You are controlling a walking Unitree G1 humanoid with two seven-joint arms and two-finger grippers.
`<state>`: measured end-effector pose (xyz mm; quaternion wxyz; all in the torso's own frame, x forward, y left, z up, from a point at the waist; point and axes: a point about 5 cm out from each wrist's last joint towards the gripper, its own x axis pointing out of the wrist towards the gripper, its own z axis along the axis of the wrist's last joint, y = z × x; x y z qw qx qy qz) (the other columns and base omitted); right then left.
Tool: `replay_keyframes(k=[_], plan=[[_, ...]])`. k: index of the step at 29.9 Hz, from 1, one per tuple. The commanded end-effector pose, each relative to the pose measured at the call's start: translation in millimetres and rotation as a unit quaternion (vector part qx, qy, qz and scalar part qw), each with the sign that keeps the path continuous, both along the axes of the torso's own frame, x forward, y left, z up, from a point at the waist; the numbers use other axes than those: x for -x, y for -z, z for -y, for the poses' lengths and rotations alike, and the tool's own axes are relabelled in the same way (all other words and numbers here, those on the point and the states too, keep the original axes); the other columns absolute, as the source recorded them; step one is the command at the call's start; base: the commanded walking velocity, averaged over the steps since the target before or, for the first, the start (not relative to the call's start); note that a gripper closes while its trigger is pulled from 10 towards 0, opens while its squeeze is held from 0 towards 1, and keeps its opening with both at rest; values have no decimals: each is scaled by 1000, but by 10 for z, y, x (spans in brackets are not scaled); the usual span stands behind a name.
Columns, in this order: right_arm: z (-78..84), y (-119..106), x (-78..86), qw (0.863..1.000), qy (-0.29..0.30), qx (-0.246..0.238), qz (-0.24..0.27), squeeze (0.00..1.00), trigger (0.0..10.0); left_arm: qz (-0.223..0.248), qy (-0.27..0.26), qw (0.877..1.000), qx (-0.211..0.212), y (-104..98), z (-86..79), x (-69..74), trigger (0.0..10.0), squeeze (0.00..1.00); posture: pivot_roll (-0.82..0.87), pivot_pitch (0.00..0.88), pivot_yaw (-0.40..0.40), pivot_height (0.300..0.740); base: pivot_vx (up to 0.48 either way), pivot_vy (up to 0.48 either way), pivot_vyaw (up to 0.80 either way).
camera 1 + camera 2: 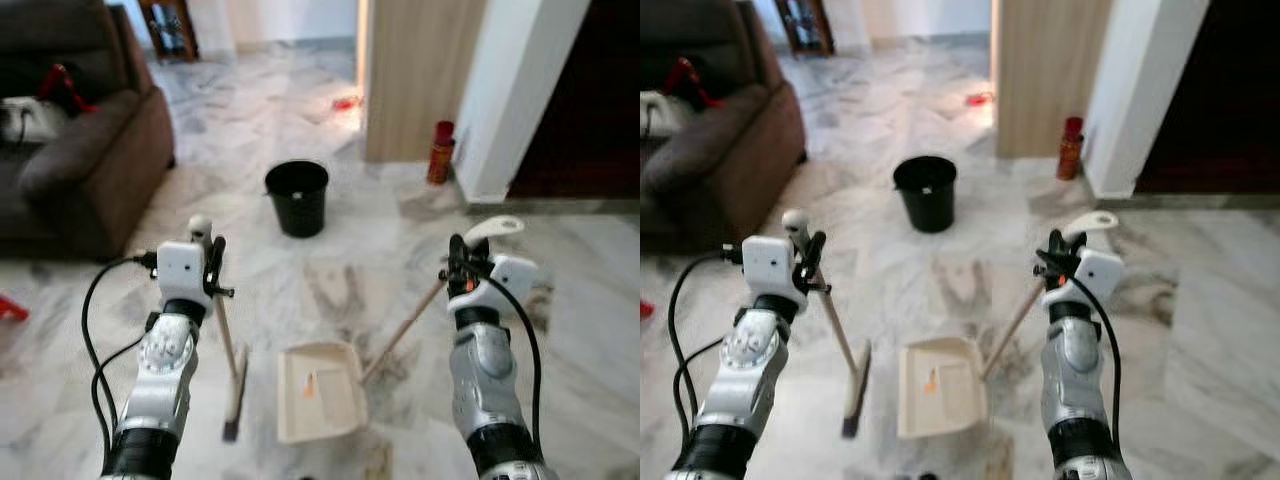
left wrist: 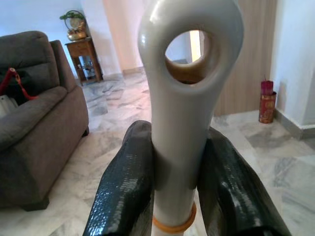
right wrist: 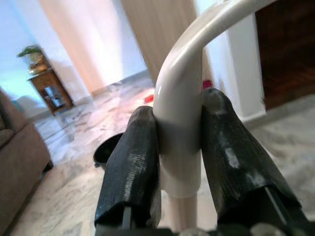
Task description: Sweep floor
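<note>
A: Take the black bucket (image 1: 297, 197) as the mark. Where is everything?

B: On the marble floor (image 1: 300, 110), nearer the robot than the bucket, lies the cream dustpan (image 1: 318, 389), flat, with a small orange scrap in it. The broom (image 1: 228, 352) stands just beside the pan on the robot's left, its head on the floor and its stick leaning up to the left gripper (image 1: 210, 262).

A: And that gripper's grip?

B: Clenched on the broom. The left wrist view makes it plain — both black fingers (image 2: 123, 187) press the pale handle below its hanging hole, just above an orange ring. The head views give only the knob of the handle above the wrist.

A: The other arm?

B: The right gripper (image 1: 459, 262) is clamped on the dustpan handle (image 1: 402, 329), a long stick slanting up from the pan toward the robot's right. In the right wrist view its fingers (image 3: 133, 167) squeeze the curved cream grip.

A: Beyond the bucket?

B: A brown sofa (image 1: 80, 150) to its left, a wooden panel (image 1: 415, 70) behind it to the right, and a red can (image 1: 440, 152) at the foot of the white wall — the left wrist view adds a small wooden side table (image 2: 84, 59) with an ornament, past the sofa.
</note>
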<state>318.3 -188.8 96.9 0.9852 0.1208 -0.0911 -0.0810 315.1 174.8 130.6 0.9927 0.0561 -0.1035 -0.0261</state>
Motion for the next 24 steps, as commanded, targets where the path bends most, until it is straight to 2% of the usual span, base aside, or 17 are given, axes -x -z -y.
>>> replay_keyframes(k=[1, 12, 14, 19, 24], plan=[[-30, -134, -41, 1000, -4, 1, 30, 0, 10000, 26, 5, 1000, -1, -126, 14, -24, 10000, 0, 49, 42, 61, 740, 0, 0, 0], [-71, -135, -49, 999, -18, -4, 31, 0, 10000, 25, 1, 1000, -5, -131, -7, -28, 10000, 0, 52, 56, 62, 740, 0, 0, 0], [-70, -151, -52, 999, -21, 8, 34, 0, 10000, 24, 2, 1000, -5, -131, -4, -32, 10000, 0, 51, 58, 63, 740, 0, 0, 0], [-79, -139, -48, 999, -23, 2, 30, 0, 10000, 23, 1, 1000, -6, -126, -2, -30, 10000, 0, 49, 56, 64, 740, 0, 0, 551], [-81, -123, -50, 999, -24, -10, 28, 0, 10000, 23, 2, 1000, -6, -125, -3, -30, 10000, 0, 50, 53, 64, 740, 240, 0, 0]])
